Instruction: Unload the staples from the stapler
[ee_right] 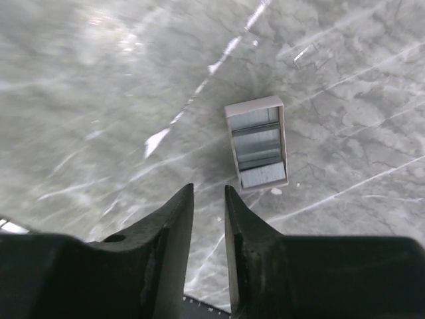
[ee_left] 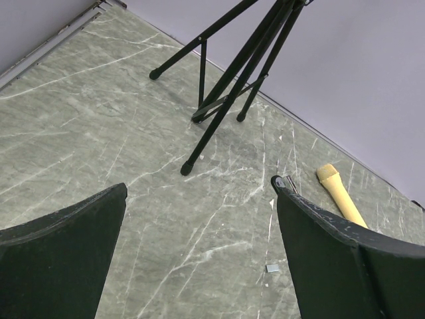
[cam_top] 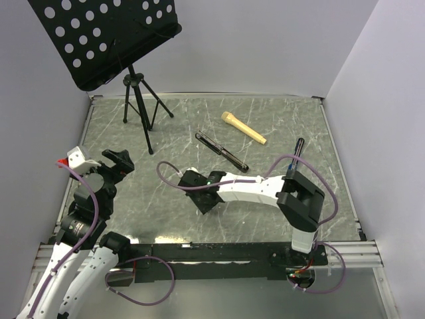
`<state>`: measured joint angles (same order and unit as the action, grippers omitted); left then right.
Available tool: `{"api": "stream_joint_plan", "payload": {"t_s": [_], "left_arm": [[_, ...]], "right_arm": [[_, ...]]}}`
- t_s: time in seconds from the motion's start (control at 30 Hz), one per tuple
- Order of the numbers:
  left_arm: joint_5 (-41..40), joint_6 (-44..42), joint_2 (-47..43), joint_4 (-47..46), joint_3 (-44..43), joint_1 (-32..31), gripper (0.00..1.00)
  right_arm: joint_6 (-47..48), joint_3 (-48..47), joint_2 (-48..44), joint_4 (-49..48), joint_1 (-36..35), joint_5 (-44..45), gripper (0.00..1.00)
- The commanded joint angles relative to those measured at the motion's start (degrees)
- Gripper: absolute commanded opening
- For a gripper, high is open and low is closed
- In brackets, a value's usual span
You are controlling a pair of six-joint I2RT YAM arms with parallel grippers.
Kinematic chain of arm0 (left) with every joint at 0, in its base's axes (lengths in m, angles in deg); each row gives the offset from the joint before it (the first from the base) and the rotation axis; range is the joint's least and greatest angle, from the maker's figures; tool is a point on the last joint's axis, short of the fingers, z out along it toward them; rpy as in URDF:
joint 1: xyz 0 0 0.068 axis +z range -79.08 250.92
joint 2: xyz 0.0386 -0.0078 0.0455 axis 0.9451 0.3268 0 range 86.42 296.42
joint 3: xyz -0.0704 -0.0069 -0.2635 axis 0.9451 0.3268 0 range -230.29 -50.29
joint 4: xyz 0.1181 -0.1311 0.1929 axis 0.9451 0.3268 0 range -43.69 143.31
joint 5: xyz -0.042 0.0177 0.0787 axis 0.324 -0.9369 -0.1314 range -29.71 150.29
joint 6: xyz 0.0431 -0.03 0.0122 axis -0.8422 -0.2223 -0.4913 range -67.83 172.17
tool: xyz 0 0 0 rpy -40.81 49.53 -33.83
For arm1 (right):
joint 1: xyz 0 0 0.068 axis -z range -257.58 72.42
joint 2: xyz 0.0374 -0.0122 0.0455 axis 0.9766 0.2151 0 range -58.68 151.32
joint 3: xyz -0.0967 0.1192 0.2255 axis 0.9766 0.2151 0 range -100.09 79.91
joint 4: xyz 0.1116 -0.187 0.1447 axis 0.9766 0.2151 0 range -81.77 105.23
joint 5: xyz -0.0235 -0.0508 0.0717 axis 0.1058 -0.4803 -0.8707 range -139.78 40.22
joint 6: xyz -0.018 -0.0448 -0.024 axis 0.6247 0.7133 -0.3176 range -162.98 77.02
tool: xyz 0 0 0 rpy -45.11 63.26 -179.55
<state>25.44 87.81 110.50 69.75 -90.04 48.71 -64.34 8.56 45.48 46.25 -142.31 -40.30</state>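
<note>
The stapler lies swung open flat as a long black bar at mid-table; its tip peeks out beside my left gripper's right finger in the left wrist view. The staples, a small silvery-grey rectangular strip, lie on the table just beyond my right gripper. That gripper's jaws stand a narrow gap apart with nothing between them. The same strip shows as a tiny grey rectangle in the left wrist view. My right gripper points down at the table, in front of the stapler. My left gripper hangs wide open and empty at the left.
A yellow cylindrical object lies behind the stapler. A thin black pen rests at the right. A black music stand stands on tripod legs at the back left. Grey walls enclose the marbled table.
</note>
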Motion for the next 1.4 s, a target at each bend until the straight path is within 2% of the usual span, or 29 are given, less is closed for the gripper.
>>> {"api": "stream_joint_plan", "payload": {"t_s": [0.0,0.2,0.5,0.77,0.97,1.37], "left_arm": [[-0.8,-0.7,-0.3,-0.9,-0.2,-0.2,1.00],[-1.3,-0.8,-0.4,-0.9,-0.2,-0.2,0.99],[-1.4,-0.9,-0.6,-0.9,-0.2,-0.2,0.99],[-1.6,-0.9,-0.7,-1.0,0.0,-0.2,0.99],[-1.6,-1.0,-0.4,-1.1,0.0,-0.2,0.99],[-1.4,-1.2,-0.2,-1.6,0.1,-0.2,0.99]], "right_arm": [[2.5,-3.8,-5.4,-3.1,0.2,-1.1,0.35],[8.4,-6.4,-4.1,-7.2,6.1,-1.6,0.41],[14.1,-11.8,4.0,-10.2,11.8,-4.3,0.54],[12.3,-18.5,10.9,-9.6,14.4,-4.0,0.67],[10.6,-21.9,15.5,-7.1,14.5,1.3,0.68],[9.1,-20.8,17.6,-8.2,15.9,0.7,0.68]]}}
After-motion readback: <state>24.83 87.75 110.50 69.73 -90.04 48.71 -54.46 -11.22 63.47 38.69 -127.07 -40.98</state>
